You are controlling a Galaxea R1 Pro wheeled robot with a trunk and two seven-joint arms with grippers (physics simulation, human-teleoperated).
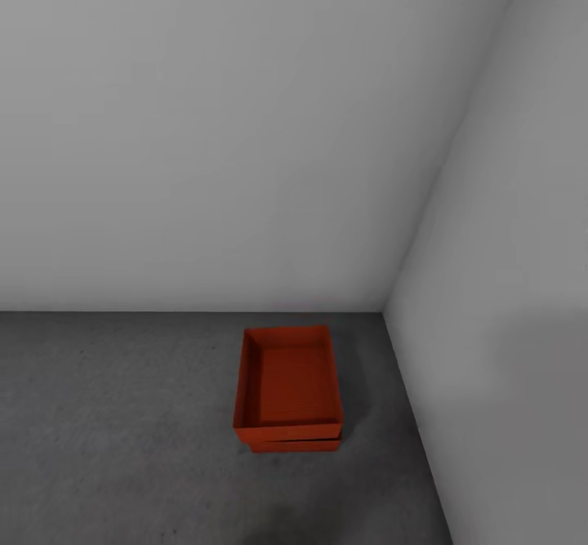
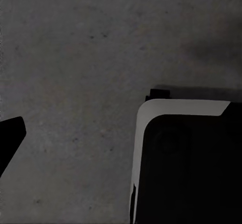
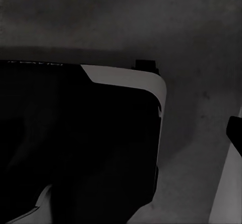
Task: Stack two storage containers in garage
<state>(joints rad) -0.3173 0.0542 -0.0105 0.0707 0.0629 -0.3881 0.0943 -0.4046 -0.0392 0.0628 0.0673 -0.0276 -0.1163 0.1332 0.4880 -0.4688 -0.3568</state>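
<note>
I see the two storage containers [image 1: 287, 390] nested as a stack on the garage floor [image 1: 122, 431], lower centre of the frame near the wall corner — stacking looks done. My claws are open; next I'd just confirm the stack sits square.

Red-orange storage containers [image 1: 287, 390], dark grey speckled floor [image 1: 114, 431], plain pale grey walls [image 1: 212, 120]

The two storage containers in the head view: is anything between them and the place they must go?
Nothing visible does. The upper container already sits on the lower container, which rests on the dark concrete floor near the corner of the pale walls.
</note>
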